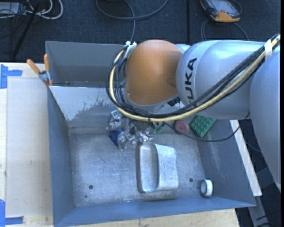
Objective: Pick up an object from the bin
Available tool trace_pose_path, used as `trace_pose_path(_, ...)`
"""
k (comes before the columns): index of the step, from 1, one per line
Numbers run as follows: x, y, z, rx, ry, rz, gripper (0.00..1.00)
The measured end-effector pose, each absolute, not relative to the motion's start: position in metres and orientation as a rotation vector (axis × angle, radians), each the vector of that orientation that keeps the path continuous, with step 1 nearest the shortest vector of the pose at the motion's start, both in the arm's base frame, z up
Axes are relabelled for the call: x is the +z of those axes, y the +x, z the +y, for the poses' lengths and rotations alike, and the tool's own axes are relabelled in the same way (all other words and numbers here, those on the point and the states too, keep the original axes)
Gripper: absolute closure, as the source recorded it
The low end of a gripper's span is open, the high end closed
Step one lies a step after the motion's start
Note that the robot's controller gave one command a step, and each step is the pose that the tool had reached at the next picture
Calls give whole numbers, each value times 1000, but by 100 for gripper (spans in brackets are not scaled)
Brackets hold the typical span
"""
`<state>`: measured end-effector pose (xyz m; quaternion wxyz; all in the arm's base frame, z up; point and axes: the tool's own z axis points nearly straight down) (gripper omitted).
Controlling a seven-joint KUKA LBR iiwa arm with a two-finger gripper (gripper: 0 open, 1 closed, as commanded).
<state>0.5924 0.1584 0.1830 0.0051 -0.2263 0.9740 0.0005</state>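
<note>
My gripper (131,134) hangs low over the bin's floor near the back middle, mostly hidden under the arm's wrist. A small blue thing (115,137) lies right at its left side, touching or nearly touching its metal parts; I cannot tell whether it is held. A silver rectangular metal pan (156,168) lies on the floor just in front of the gripper.
A green studded plate (202,125) and a small reddish round thing (181,127) lie against the bin's right wall under the arm. A small white tape roll (206,187) sits in the front right corner. The arm and its cables cover the back right.
</note>
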Motion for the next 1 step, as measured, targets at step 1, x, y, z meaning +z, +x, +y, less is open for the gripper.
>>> trace_pose_path(1, 274, 593, 148, 0, -734, 3044, 100)
